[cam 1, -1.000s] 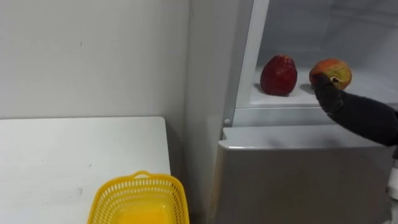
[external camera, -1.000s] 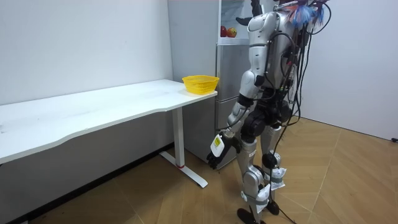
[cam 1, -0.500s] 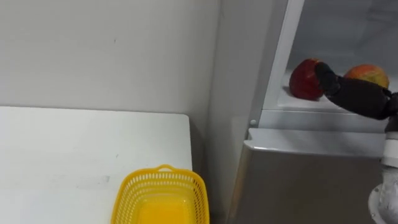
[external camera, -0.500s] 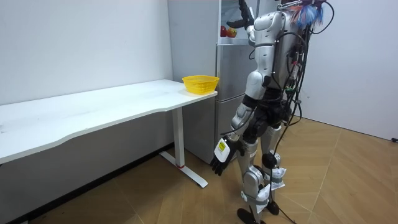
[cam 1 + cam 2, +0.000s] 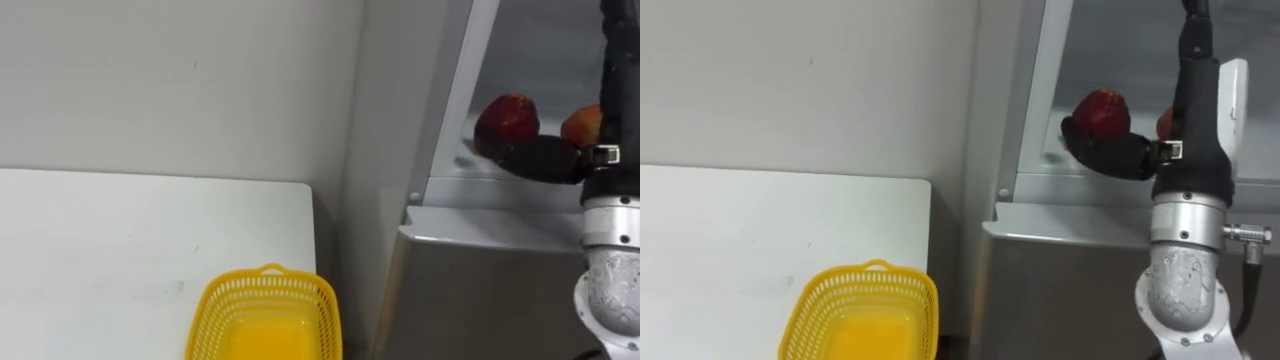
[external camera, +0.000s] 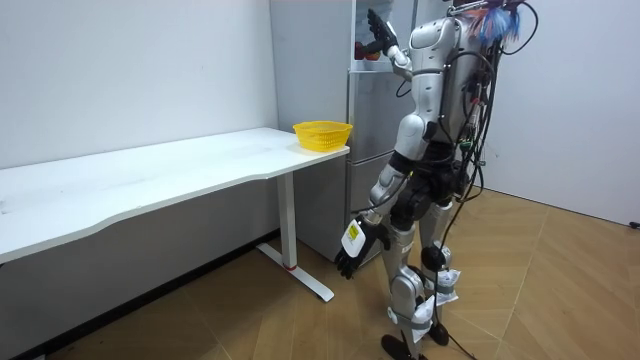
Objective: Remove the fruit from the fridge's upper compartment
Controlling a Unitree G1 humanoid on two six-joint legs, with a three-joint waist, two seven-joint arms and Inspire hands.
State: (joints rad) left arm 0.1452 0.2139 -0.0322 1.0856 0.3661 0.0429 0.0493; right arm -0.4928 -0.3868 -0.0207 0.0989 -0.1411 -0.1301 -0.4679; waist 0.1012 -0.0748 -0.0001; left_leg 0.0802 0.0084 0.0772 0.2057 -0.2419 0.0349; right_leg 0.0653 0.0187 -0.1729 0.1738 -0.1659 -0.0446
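Observation:
A dark red apple [image 5: 507, 118] and a yellow-red apple [image 5: 583, 126] sit on the shelf [image 5: 470, 172] of the open upper fridge compartment. My right hand [image 5: 545, 159] is raised to the shelf, just in front of and below the red apple [image 5: 1100, 109], thumb stretched leftward, fingers pointing up and not curled round it. Whether it touches the fruit I cannot tell. My right hand hides part of the yellow-red apple [image 5: 1164, 122]. In the room view I stand before the fridge with the right hand [image 6: 378, 38] up at the opening, and my left hand [image 6: 351, 252] hangs relaxed by my thigh.
A yellow mesh basket [image 5: 270, 320] stands on the white table's [image 5: 120, 250] end, beside the fridge. The closed grey lower fridge door [image 5: 480, 290] is below the shelf. A white wall runs behind the table.
My right hand has moved left from the yellow-red apple to the red one, with the arm raised higher. The eye views shifted too, as my head moved.

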